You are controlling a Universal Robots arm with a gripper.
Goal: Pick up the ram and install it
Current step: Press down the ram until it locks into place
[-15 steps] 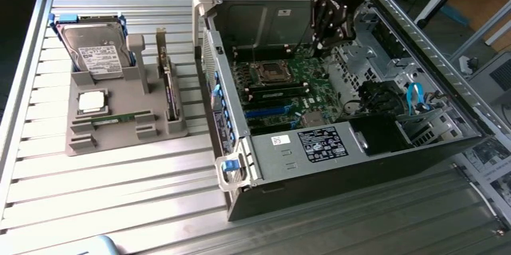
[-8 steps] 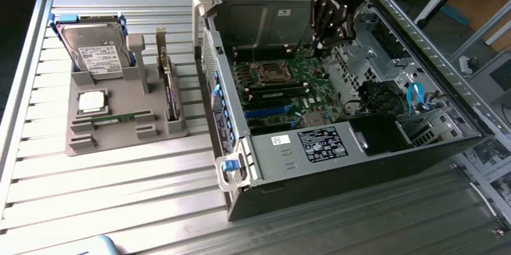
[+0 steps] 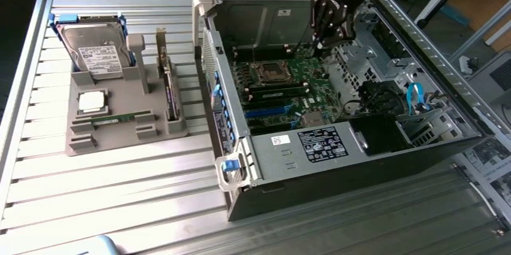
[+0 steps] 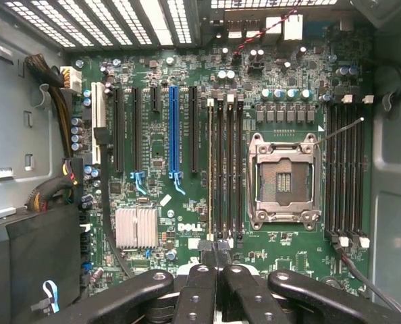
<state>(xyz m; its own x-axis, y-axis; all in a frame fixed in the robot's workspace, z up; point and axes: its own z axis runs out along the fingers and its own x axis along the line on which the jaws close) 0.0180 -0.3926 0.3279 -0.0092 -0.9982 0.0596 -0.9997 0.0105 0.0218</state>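
The motherboard (image 4: 187, 169) is green, carrying black slots, one blue slot (image 4: 174, 131), a ribbed silver heatsink (image 4: 136, 227) and a silver-framed CPU socket (image 4: 283, 181). The computer case (image 3: 383, 147) is black outside, grey metal inside. The end effector (image 4: 217, 260) is black. The holder tray (image 3: 119, 123) is grey; the surface (image 3: 119, 207) is silver, ridged in stripes.

The arm reaches down steeply, its gripper (image 4: 216, 251) pointing downward with fingers closed together.

Slatted metal table (image 3: 119, 195): grey holder (image 3: 119, 117), computer case (image 3: 351, 165).
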